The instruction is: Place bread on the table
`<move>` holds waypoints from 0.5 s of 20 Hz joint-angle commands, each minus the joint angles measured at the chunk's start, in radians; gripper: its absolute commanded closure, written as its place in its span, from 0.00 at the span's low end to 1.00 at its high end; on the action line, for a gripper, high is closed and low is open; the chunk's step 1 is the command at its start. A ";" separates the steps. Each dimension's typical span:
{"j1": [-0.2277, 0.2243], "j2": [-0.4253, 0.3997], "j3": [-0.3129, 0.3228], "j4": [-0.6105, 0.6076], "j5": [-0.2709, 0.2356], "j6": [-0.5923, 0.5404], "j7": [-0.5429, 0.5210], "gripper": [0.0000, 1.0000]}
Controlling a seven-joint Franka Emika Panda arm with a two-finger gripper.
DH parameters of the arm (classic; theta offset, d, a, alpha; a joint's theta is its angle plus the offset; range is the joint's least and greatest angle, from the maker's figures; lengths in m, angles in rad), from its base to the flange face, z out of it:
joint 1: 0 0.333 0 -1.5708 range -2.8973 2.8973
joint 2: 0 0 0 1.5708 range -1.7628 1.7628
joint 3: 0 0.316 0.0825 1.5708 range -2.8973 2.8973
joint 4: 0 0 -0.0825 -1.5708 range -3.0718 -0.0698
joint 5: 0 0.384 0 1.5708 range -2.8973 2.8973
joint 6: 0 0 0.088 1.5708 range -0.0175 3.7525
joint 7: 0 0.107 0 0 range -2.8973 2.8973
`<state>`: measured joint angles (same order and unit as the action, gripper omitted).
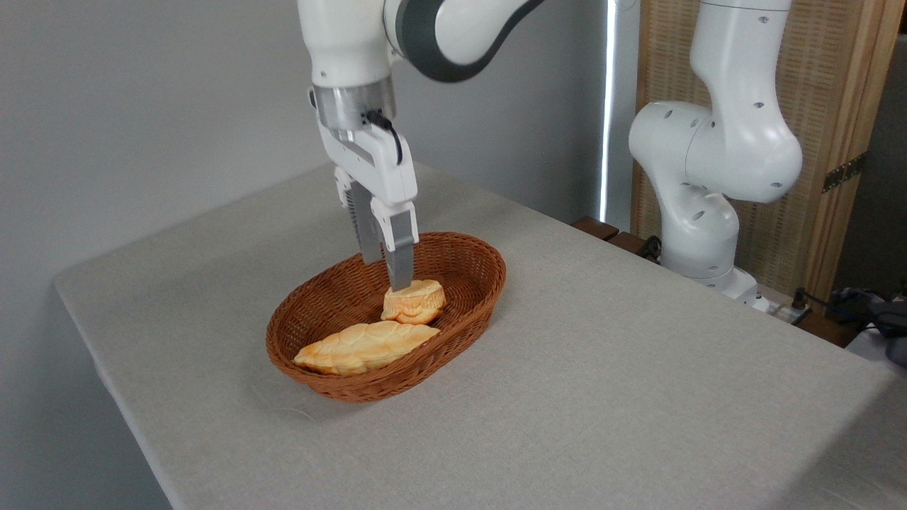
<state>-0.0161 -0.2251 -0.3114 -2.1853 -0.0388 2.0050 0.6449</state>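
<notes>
Wicker walls ring the round bun, which sits in the basket just behind the braided loaf. Your gripper stands at the bun's left edge; its fingers are not closed on it. Seat them squarely before lifting straight up, clear the rim, then head right, where the grey table lies open.

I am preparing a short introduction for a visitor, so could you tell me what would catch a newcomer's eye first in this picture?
The eye goes first to the white arm reaching down mid-frame, its pincer meeting the top of a small round bun. That bun sits in an oval brown wicker basket in the middle of the grey-clothed table. A long braided loaf lies in the basket in front of the bun.
</notes>
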 commanded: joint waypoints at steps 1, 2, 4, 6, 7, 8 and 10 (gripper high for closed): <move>0.015 -0.020 -0.040 -0.070 -0.003 0.026 0.064 0.00; 0.015 -0.019 -0.050 -0.076 -0.003 0.024 0.071 0.00; 0.015 -0.013 -0.058 -0.077 0.000 0.021 0.076 0.00; 0.016 -0.013 -0.058 -0.076 0.042 0.018 0.102 0.00; 0.016 -0.010 -0.060 -0.077 0.075 0.017 0.104 0.00; 0.016 -0.007 -0.060 -0.077 0.092 0.017 0.104 0.00; 0.018 0.001 -0.060 -0.076 0.134 0.032 0.111 0.00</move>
<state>-0.0138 -0.2235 -0.3609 -2.2484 0.0381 2.0091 0.7286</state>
